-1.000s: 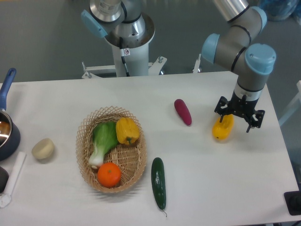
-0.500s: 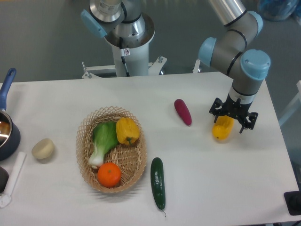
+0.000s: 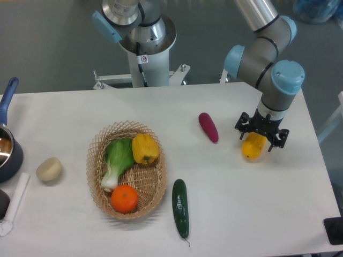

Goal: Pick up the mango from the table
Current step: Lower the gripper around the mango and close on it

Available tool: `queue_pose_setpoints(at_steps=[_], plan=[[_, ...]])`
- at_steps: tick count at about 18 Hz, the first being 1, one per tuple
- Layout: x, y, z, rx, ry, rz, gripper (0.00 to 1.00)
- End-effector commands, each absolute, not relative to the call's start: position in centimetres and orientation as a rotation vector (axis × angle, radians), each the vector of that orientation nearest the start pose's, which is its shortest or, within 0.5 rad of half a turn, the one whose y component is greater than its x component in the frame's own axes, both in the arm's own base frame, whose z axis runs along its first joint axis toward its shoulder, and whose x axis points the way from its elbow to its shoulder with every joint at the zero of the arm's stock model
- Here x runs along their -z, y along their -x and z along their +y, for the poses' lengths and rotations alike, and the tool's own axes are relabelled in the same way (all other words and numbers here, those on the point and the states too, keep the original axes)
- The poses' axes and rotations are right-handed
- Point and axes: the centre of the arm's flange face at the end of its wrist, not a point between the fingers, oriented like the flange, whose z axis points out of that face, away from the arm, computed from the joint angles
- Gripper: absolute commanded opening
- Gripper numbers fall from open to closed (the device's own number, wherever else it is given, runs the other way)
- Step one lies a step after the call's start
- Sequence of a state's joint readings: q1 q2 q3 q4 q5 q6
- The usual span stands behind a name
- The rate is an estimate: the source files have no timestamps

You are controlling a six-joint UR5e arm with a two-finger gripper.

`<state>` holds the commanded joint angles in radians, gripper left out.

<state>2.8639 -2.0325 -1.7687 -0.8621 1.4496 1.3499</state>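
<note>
Robot claw (image 3: 260,133) over a mango (image 3: 253,146) on a white surface (image 3: 241,203).
The claw's fingers straddled the mango's top end; whether they gripped it was unclear. The mango lay at three o'clock.

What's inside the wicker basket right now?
The wicker basket holds a bok choy, a yellow bell pepper and an orange. Whatever lies beneath them is covered.

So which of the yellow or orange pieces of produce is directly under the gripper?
The smooth oblong yellow-orange mango, alone on the white table beneath the gripper. The lobed yellow pepper and round orange sit in the wicker basket.
</note>
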Motion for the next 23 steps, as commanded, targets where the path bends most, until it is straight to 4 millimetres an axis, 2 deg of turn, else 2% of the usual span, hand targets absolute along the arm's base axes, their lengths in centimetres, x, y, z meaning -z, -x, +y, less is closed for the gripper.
queue_pose_setpoints(at_steps=[7, 8, 9, 11, 13, 16, 17, 19, 21, 23], plan=[[-20.3, 53.8, 30.6, -0.019, 3.034, 0.101, 0.99], [-20.3, 53.7, 30.7, -0.018, 3.034, 0.101, 0.95], [-20.3, 53.7, 30.7, -0.018, 3.034, 0.101, 0.87], [-20.3, 53.7, 30.8, -0.02, 3.033, 0.098, 0.68], [-20.6, 53.8, 30.8, -0.027, 3.032, 0.096, 0.53], [-20.8, 53.8, 30.9, -0.031, 3.032, 0.09, 0.2], [-20.8, 53.9, 30.9, -0.033, 3.031, 0.087, 0.15], [-21.1, 54.1, 31.0, -0.041, 3.028, 0.088, 0.14], [-22.3, 54.7, 31.2, -0.076, 3.018, 0.09, 0.14], [-24.7, 55.2, 32.0, -0.134, 2.998, 0.104, 0.14]])
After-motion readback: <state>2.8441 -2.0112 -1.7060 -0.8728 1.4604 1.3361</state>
